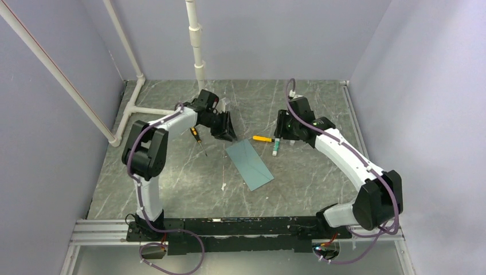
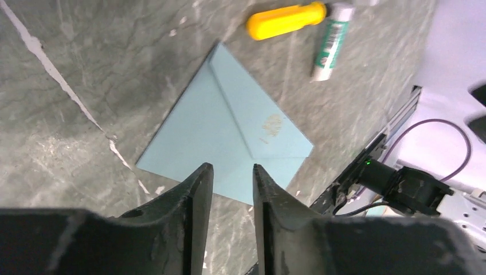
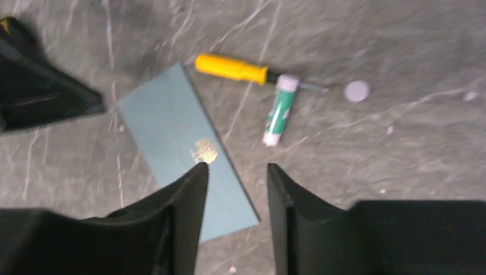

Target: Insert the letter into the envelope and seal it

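The teal envelope [image 1: 249, 164] lies flat on the marble table between the two arms, with its tapering flap folded down. A gold smudge sits near the flap's middle. In the left wrist view the envelope [image 2: 229, 132] is below and just ahead of my left gripper [image 2: 232, 169], which is open and holds nothing. The right gripper [image 3: 236, 167] hovers just right of the envelope's [image 3: 177, 137] far end, also open and empty. From above, the left gripper [image 1: 224, 129] is at the envelope's far left and the right gripper [image 1: 282, 132] at its far right. The letter is out of view.
A green-and-white glue stick [image 1: 275, 147] and a yellow-handled screwdriver [image 1: 262, 138] lie just right of the envelope's far end. A small white cap [image 3: 357, 90] sits beyond them. A second, black-and-yellow screwdriver [image 1: 198, 139] lies to the left. White pipes [image 1: 198, 46] stand at the back.
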